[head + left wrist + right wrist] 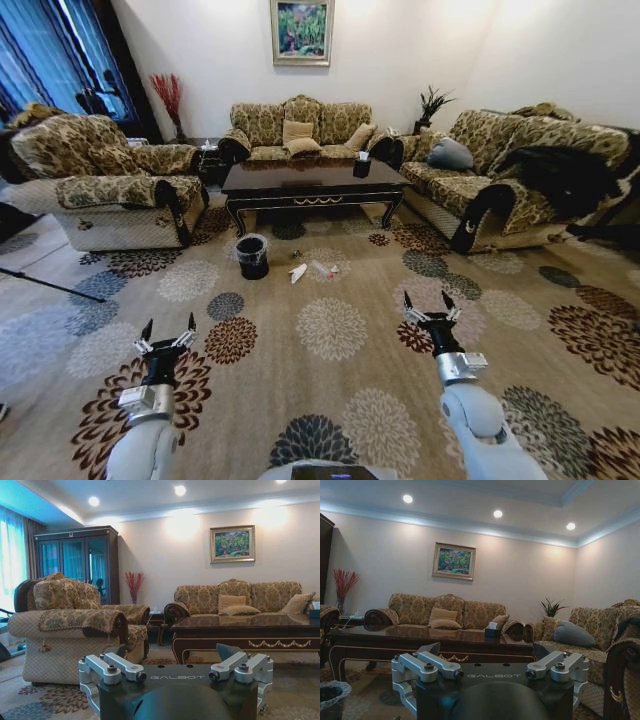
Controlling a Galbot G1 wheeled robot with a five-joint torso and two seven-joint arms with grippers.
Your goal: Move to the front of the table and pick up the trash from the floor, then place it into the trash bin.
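At eleven o'clock on the floor (pixel 330 390), your trash bin (pixel 252 256) stands before the coffee table (pixel 310 180); just right of it, near twelve, lies the trash (pixel 312 269), well ahead of you. Your left hand (pixel 168 333) at seven and right hand (pixel 432 307) at five both hang spread wide, holding nothing. Expect tissue and wrapper to be featherlight, limp and crushable, the wrapper probably slick; pinch each mid-body.

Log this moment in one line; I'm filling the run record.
phase: approach, short of table | trash on carpet beside trash bin | left gripper open, raised | right gripper open, raised
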